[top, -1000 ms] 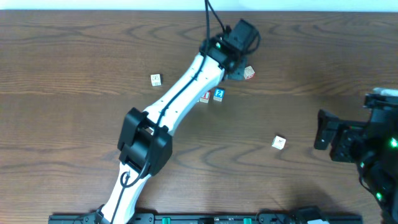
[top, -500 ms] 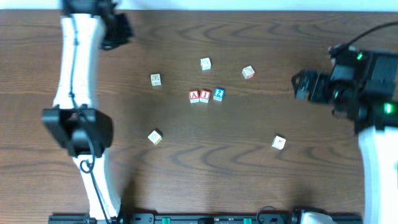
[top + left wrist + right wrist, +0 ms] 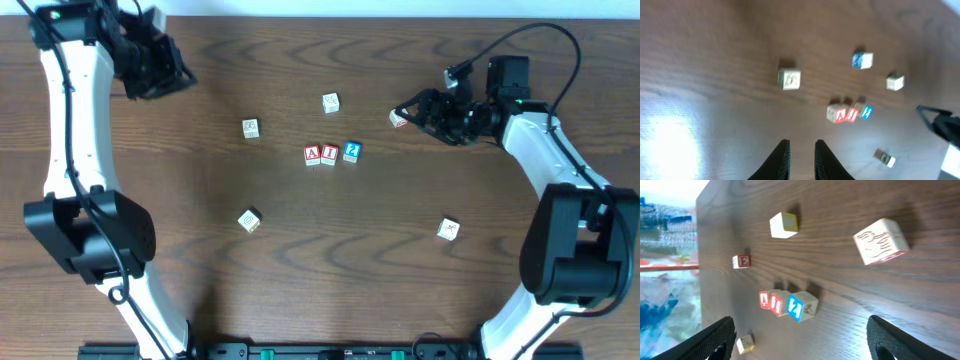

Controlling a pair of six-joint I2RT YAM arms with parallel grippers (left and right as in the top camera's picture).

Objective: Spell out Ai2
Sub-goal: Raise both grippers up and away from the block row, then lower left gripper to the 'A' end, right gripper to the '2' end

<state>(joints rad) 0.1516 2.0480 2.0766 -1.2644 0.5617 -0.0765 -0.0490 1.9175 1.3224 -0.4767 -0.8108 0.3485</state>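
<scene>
The brown wooden table [image 3: 300,280] holds small letter blocks. The left claw [image 3: 172,75] sits at ten o'clock, fingers almost pressed together, holding nothing. The right claw [image 3: 408,110] sits at two o'clock, spread wide beside a loose block [image 3: 399,119]. In the middle, the red A block [image 3: 312,155], red I block [image 3: 329,154] and blue 2 block [image 3: 351,152] sit in a row.

On the surface [image 3: 300,260], three blocks in a row read a red "A" on the first block [image 3: 312,155], a red "i" on the middle block [image 3: 329,154] and a white "2" on the blue-faced block [image 3: 351,151]; markings on the other blocks cannot be read.
</scene>
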